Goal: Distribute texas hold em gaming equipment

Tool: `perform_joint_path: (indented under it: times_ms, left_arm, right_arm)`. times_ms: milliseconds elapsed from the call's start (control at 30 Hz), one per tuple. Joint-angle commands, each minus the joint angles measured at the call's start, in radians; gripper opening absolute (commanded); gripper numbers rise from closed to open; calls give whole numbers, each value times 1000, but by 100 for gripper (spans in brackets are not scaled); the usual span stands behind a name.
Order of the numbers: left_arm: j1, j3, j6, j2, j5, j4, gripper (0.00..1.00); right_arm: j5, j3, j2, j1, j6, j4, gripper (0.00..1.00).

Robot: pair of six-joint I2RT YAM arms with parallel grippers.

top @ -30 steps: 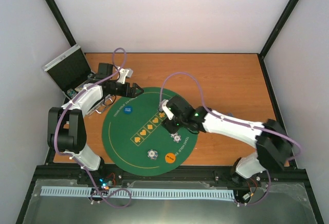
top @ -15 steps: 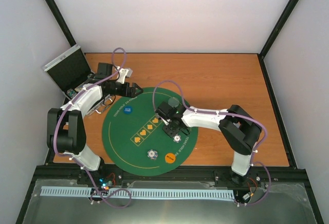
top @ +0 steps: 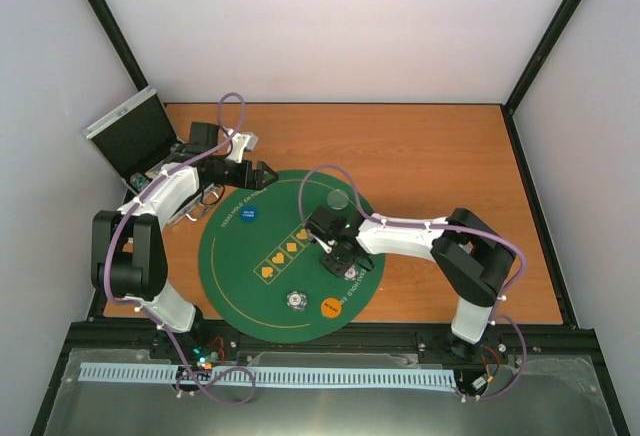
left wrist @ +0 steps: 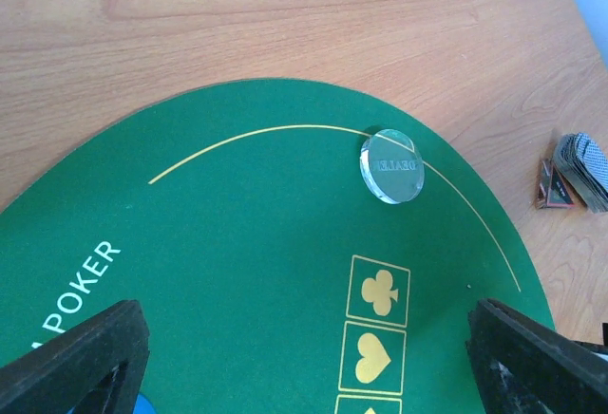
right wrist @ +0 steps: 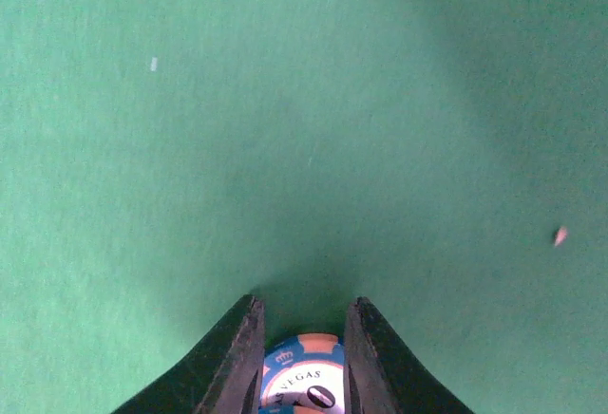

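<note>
My right gripper is low over the round green mat, its fingers part open over a blue-and-orange poker chip marked "Las Vegas". In the top view this gripper is right of the suit boxes, with the chip at its tip. My left gripper is wide open and empty above the mat's far left edge. A clear dealer disc lies near the mat's far rim. Playing cards lie on the wood beyond it.
A blue disc, an orange disc and another patterned chip lie on the mat. The open silver case stands at the table's far left corner. A small dark piece lies beside the cards.
My right arm folded in and its gripper moved down-right along the mat onto the chip by the suit boxes, uncovering the clear disc. The left arm has not moved.
</note>
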Motion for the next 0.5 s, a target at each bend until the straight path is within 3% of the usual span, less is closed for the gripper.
perform_joint_path:
  times_ms: [0, 167, 267, 367, 467]
  left_arm:
    - [0, 13, 24, -22, -2, 14, 93]
    - [0, 12, 23, -22, -3, 14, 93]
    - [0, 13, 25, -22, -3, 13, 92]
    - [0, 13, 25, -22, -2, 11, 93]
    - [0, 9, 28, -32, -4, 13, 93]
  right_arm:
    - [-50, -52, -47, 15, 27, -110, 26]
    - [-67, -60, -68, 15, 31, -120, 27]
    - [-73, -21, -77, 15, 27, -131, 34]
    - [-67, 26, -106, 15, 42, -149, 49]
    - [-27, 32, -134, 15, 88, -194, 55]
